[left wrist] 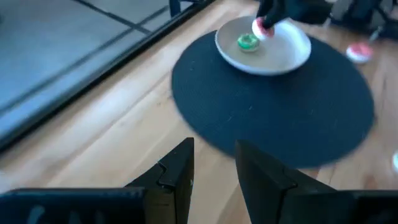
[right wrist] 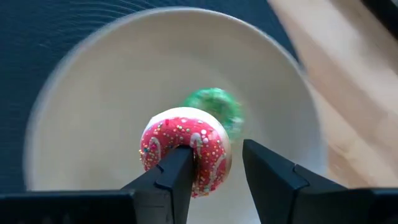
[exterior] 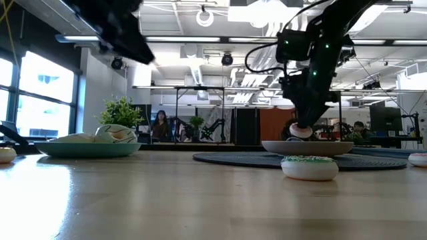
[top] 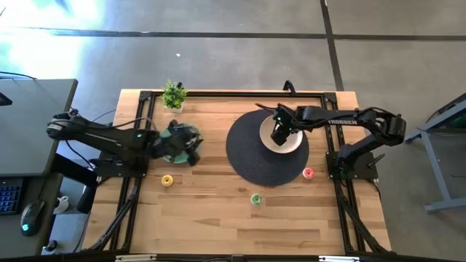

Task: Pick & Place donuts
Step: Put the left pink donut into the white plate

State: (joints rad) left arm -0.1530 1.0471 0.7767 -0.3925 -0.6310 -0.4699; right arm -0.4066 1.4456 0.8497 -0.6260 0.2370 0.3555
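My right gripper (right wrist: 214, 155) is shut on a red-iced sprinkled donut (right wrist: 186, 134) just above the beige plate (top: 291, 145), which sits on a round black mat (top: 247, 164). A green donut (right wrist: 214, 102) lies on that plate. My left gripper (left wrist: 214, 158) is open and empty, above the teal plate (exterior: 87, 149) at the table's left, which holds pale donuts (exterior: 115, 133). A yellow donut (top: 167, 180), a green one (top: 256, 199) and a pink one (top: 308, 173) lie flat on the wood. My right gripper pinches one side of the red donut's ring (right wrist: 216, 167) between its two fingers. One finger (right wrist: 177, 165) is at the hole and the other (right wrist: 267, 168) is outside the ring. The fingers point down from above. The donut is tilted, just above the beige plate.
A small potted plant (top: 173, 94) stands at the table's far edge, left of the middle. Bare wood (top: 218, 225) stretches along the near side. A black frame (top: 233, 92) runs round the table's edges. People and other arms show in the room behind.
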